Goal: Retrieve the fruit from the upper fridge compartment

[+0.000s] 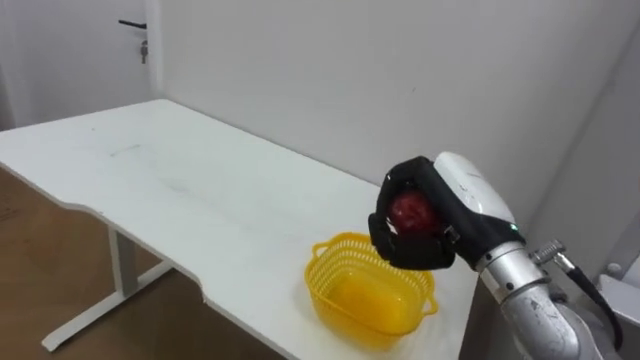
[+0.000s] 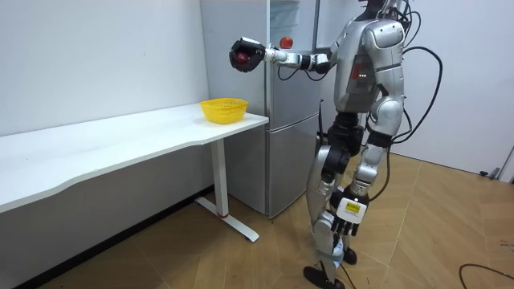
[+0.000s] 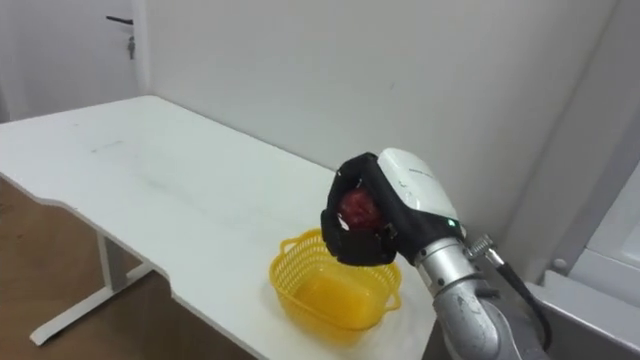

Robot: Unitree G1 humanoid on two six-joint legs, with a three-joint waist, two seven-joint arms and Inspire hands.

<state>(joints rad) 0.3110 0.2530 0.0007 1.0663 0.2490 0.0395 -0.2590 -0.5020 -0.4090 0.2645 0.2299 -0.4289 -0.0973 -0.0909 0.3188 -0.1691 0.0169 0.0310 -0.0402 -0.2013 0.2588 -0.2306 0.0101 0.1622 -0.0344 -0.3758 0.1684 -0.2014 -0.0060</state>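
A red apple (image 1: 410, 212) sits in my right hand (image 1: 452, 196), whose dark fingers are curled round it. The hand hovers just above the far right rim of a yellow plastic basket (image 1: 345, 252) that stands at the right end of the white table (image 1: 180, 170). In the room view I stand in front of the tall grey fridge (image 2: 281, 120), right arm stretched out level, holding the apple (image 2: 242, 54) above and just to the right of the basket (image 2: 223, 109). My left hand (image 2: 350, 213) hangs low beside my thigh.
The table runs far to the left along a white wall. A small red thing (image 2: 286, 42) shows by the fridge's upper part, behind my forearm. A door with a dark handle (image 1: 132, 24) is at the far left. Wooden floor lies under the table.
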